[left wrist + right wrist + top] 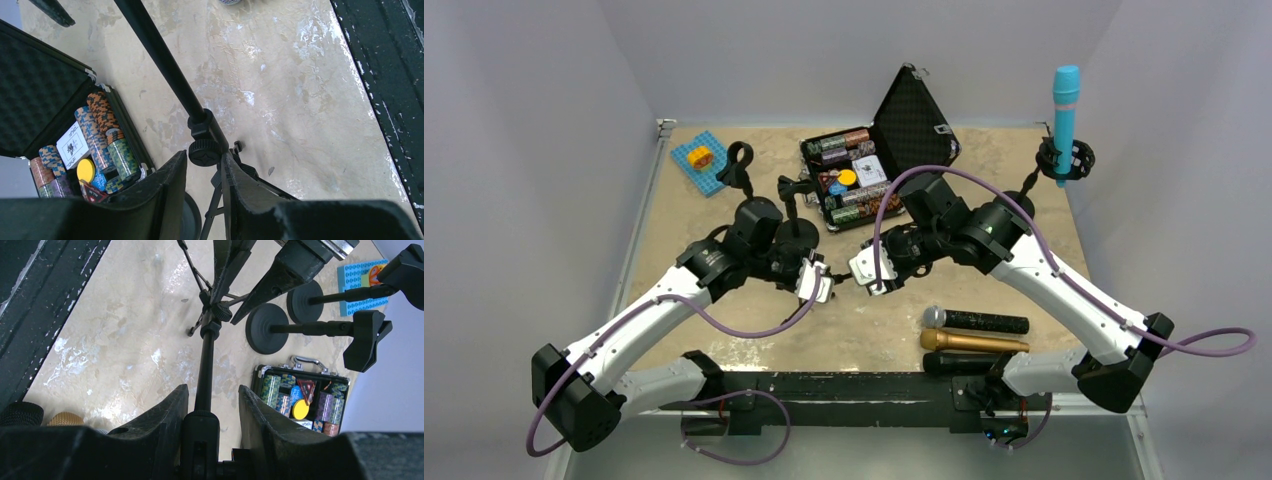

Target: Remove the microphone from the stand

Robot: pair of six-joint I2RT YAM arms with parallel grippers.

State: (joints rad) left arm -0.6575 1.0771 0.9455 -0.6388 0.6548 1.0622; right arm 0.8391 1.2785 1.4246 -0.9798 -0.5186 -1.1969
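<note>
Microphone (1065, 105) stands upright, well apart from left gripper (203, 161) and right gripper (213, 396), the left closing on tripod stand (165, 65), the right pinching it.

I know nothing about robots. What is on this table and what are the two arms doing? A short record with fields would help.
Blue microphone: upright in a clip, far right corner, untouched
Tripod stand: between the two grippers
Left gripper: closing on the stand's knob at the leg hub
Right gripper: clamped on the stand's pole
Loose microphones: three, lying side by side near the front edge
Spare stands: two, round bases, clips empty
Poker chip case: open, at the back
</note>
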